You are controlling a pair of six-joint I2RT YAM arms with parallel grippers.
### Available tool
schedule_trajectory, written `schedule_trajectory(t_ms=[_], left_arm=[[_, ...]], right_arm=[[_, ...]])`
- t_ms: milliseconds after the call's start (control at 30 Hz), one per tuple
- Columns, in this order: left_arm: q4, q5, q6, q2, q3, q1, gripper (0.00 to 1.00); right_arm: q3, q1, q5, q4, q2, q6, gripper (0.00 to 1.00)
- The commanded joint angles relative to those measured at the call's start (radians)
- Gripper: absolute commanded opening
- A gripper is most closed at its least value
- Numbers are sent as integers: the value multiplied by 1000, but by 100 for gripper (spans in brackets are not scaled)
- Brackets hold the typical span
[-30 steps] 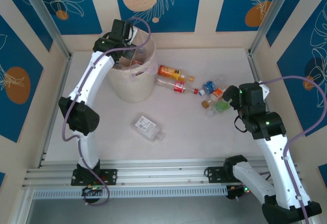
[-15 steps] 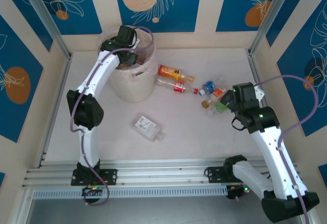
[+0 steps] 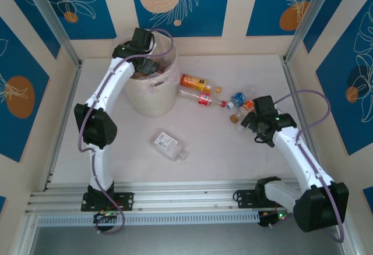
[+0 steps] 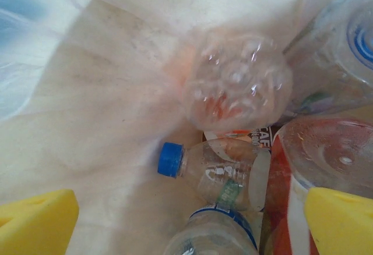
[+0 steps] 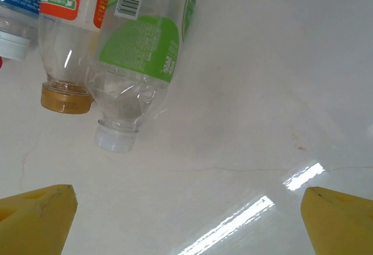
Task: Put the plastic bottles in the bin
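now l hand (image 3: 148, 66), jaws wide, over bottles (image 4: 218, 176) in bin (image 3: 148, 99)

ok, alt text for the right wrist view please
A clear green-labelled bottle lies on the white table, its white cap toward the gripper, beside an orange-labelled bottle with a gold cap. The open right gripper hovers near them, yellow fingertips wide apart and empty.

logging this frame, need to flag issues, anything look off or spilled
Nothing looks spilled or broken. One oddity: a flat clear bottle lies alone mid-table, well apart from the other bottles, which lie on their sides right of the bin.
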Motion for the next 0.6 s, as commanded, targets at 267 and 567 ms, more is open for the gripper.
schedule_trajectory(t_ms=[267,567], left_arm=[[-19,9,-90,-251,-37,5,100],[117,104,-244,-572,-371,4,99]], right_arm=[[21,-127,-140,168,158,-75,100],[131,-192,-200,227,337,-143,94]])
